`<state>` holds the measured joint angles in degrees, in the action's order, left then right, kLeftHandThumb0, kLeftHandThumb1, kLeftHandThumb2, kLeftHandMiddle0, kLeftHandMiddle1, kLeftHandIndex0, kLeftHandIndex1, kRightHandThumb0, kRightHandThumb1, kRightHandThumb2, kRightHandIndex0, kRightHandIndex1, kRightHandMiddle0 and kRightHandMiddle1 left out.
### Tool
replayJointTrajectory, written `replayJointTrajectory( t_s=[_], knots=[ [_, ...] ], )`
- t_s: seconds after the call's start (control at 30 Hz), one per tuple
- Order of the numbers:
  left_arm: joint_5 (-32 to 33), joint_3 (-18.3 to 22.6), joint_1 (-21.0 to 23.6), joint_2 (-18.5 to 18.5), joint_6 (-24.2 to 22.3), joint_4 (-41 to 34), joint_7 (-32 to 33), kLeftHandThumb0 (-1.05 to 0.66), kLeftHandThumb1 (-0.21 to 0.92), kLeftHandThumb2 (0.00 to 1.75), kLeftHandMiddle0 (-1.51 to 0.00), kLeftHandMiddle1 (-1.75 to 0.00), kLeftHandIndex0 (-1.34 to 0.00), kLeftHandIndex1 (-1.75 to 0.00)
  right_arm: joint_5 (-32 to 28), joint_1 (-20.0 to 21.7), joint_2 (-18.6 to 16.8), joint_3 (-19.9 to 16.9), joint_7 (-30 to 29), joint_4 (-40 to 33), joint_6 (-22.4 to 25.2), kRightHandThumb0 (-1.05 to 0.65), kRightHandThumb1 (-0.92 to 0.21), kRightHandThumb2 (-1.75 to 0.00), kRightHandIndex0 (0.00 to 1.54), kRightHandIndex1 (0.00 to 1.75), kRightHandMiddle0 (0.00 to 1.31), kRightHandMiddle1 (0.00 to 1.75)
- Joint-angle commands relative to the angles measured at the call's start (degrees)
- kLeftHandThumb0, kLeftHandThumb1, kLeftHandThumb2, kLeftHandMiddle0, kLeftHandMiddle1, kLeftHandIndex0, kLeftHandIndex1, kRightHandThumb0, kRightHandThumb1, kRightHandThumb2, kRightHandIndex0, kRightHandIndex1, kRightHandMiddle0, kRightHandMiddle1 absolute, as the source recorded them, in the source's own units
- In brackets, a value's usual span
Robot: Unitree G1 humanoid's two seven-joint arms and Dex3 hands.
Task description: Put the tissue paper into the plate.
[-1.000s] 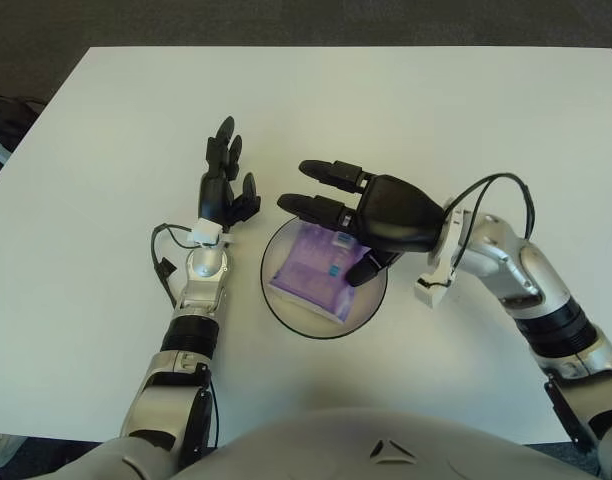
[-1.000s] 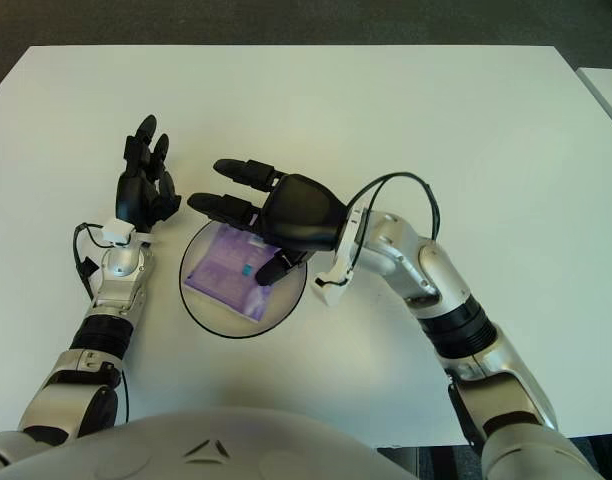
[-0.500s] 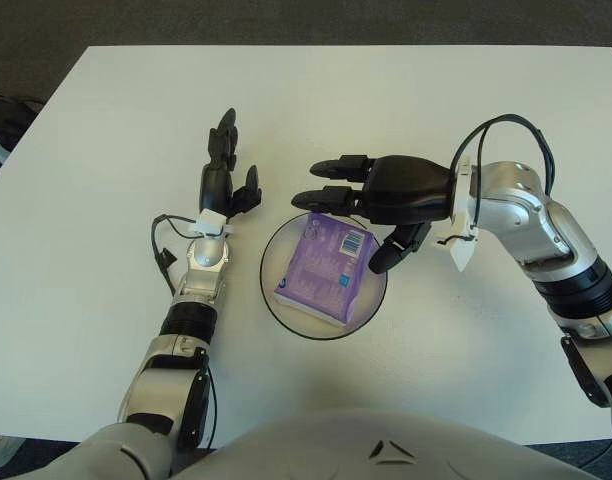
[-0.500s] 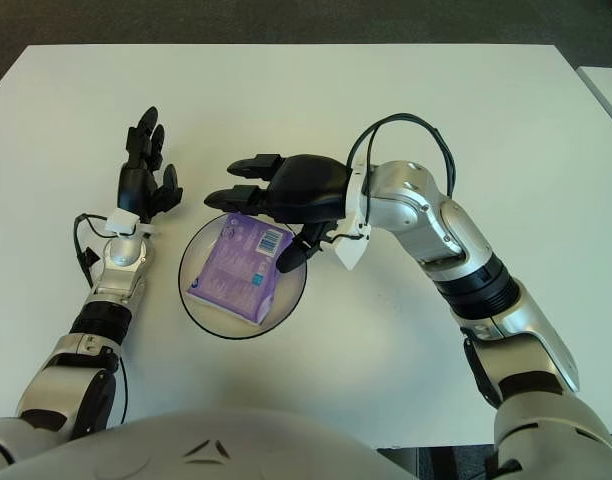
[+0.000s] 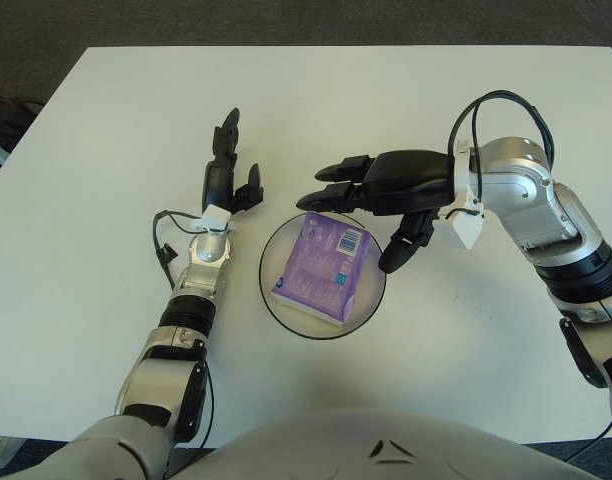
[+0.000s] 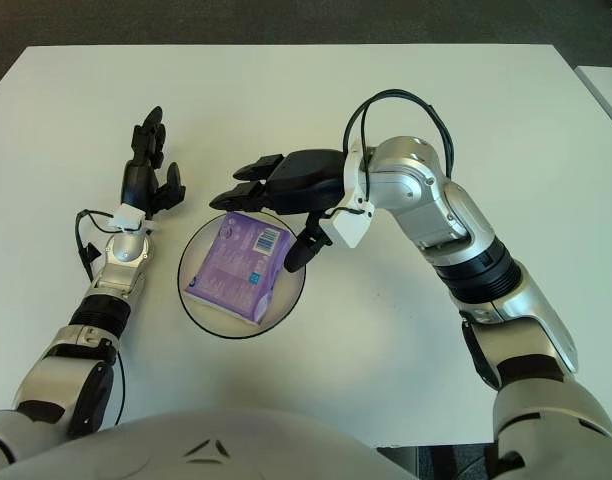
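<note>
A purple tissue pack (image 5: pixel 322 266) lies inside the round clear plate (image 5: pixel 276 300) with a dark rim, near the table's front middle. My right hand (image 5: pixel 371 205) hovers just above the plate's far right rim, fingers spread and holding nothing, clear of the pack. My left hand (image 5: pixel 226 175) shows to the left of the plate, fingers stretched out and pointing away from me, holding nothing.
The white table (image 5: pixel 406 90) stretches wide behind and to both sides of the plate. Cables loop at my right wrist (image 5: pixel 491 110) and beside my left forearm (image 5: pixel 166 250). Dark floor lies beyond the table's far edge.
My right hand let go of the tissue pack, lifted off it and drew back to the right and up. The pack now lies uncovered in the plate. My left hand straightened slightly.
</note>
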<state>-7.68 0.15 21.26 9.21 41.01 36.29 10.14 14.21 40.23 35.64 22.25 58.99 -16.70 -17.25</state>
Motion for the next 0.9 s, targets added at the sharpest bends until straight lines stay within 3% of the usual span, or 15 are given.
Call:
replayJointTrajectory(
  t_s=[0.0,0.2,0.37,0.67,0.87],
  knots=[
    [-1.61,-0.99,-11.37,-0.74,-0.83,8.72,-0.25,-0.72,0.92,0.83,-0.2,-0.02,0.0,-0.47,-2.14,1.33,0.02,-1.91,-0.64,0.99,0.05,-1.05,-0.92,-0.51,0.0,0.0,0.0,0.0],
    [-0.96,-0.91,-11.98,-0.92,-1.2,7.56,-0.57,-0.68,0.92,0.83,-0.24,-0.04,0.0,-0.46,-3.44,-0.04,-2.42,-4.7,-5.31,3.79,0.05,-1.05,-0.92,-0.51,0.0,0.0,0.01,0.01],
    [-0.42,-0.92,-12.49,-0.83,-4.68,5.39,-1.26,-0.69,0.92,0.84,-0.25,-0.04,0.0,-0.47,-4.49,-2.61,-5.22,-7.27,-10.42,4.98,2.2,-1.05,-0.92,-0.55,0.01,0.0,0.03,0.03],
    [-1.03,-1.55,-15.06,-1.84,-15.19,-6.86,-0.9,-0.7,0.92,0.86,-0.28,-0.06,0.0,-0.59,-4.24,-9.6,-11.82,-12.06,-22.15,2.64,10.04,-1.05,-0.92,-0.62,0.09,0.03,0.0,0.33],
    [0.16,-1.59,-17.6,-1.94,-19.23,-11.07,-2.47,-0.71,0.92,0.85,-0.27,-0.05,0.0,-0.62,-3.72,-12.55,-13.55,-14.74,-28.67,8.43,5.99,-1.01,-0.92,-0.61,0.19,0.08,0.0,0.53]
  ],
)
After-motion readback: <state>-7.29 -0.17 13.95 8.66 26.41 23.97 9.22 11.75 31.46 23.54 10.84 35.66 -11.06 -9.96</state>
